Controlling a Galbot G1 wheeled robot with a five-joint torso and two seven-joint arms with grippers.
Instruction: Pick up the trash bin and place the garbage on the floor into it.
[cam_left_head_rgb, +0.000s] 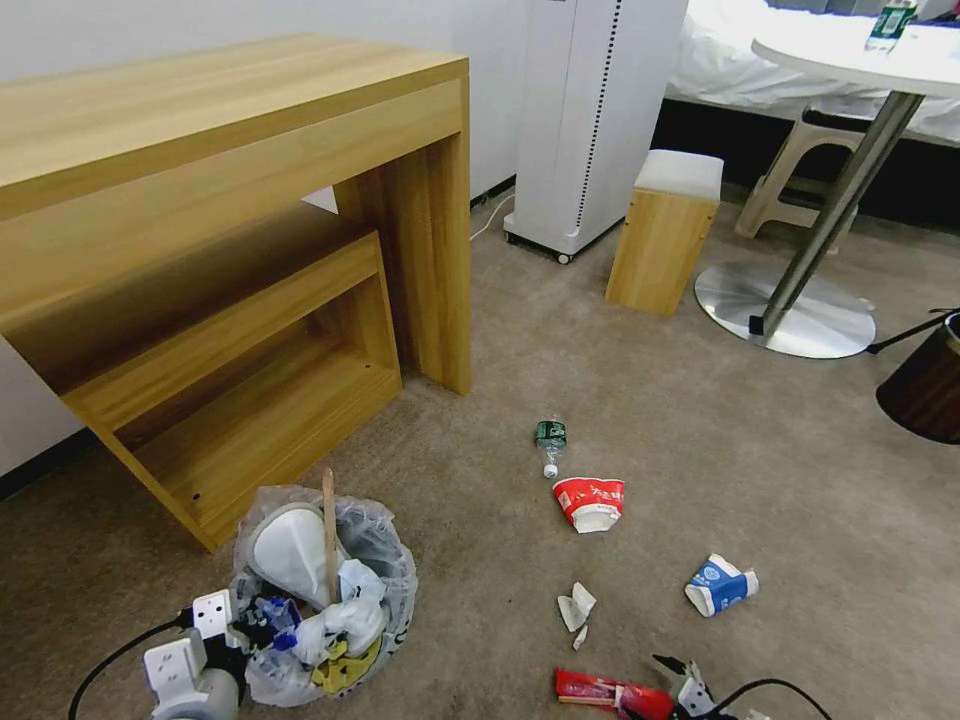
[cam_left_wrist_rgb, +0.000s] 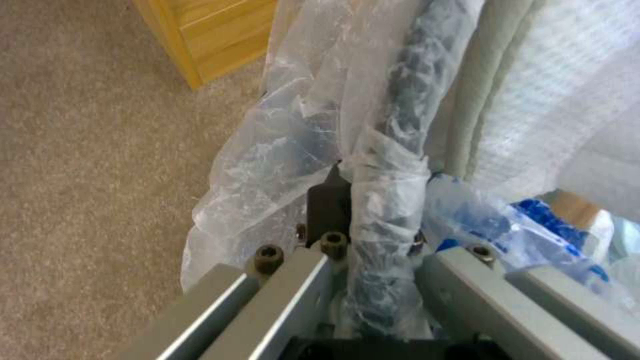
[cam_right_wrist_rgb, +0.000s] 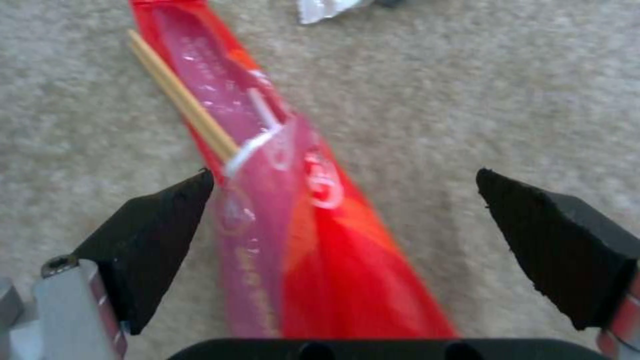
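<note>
Red wrapper (cam_right_wrist_rgb: 313, 240) lies between the right end effector's (cam_right_wrist_rgb: 347, 200) spread fingers.

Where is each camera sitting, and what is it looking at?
Head view: up on the robot's head, looking down at the floor, litter and desk; both arms show at the bottom edge.
Left wrist view: on the left arm, facing the trash bin; left claw clamps the bin's rim.
Right wrist view: on the right arm, looking down at the red wrapper; right claw open around it.
Shared: head and right wrist views both show the wrapper.
</note>
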